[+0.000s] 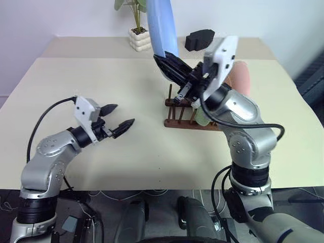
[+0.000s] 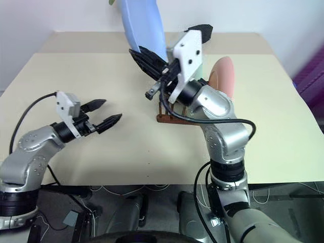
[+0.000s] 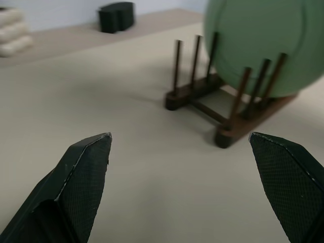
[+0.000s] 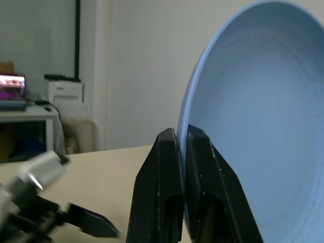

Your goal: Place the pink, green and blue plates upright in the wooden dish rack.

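Observation:
My right gripper [image 1: 161,59] is shut on the lower rim of the light blue plate [image 1: 161,25] and holds it on edge in the air above the left end of the wooden dish rack [image 1: 179,109]. The wrist view shows the same pinch on the blue plate [image 4: 253,126]. The green plate [image 3: 263,45] stands upright between the rack's pegs [image 3: 202,96]. Behind my right arm the pink plate [image 1: 242,76] stands upright too. My left gripper [image 1: 121,114] is open and empty. It hovers low over the table, left of the rack and pointing toward it.
A black block [image 1: 199,40] lies on the far table behind the rack. A white ribbed plant pot [image 1: 139,39] stands at the back. Bare beige tabletop [image 1: 101,76] stretches between my left gripper and the rack and along the front edge.

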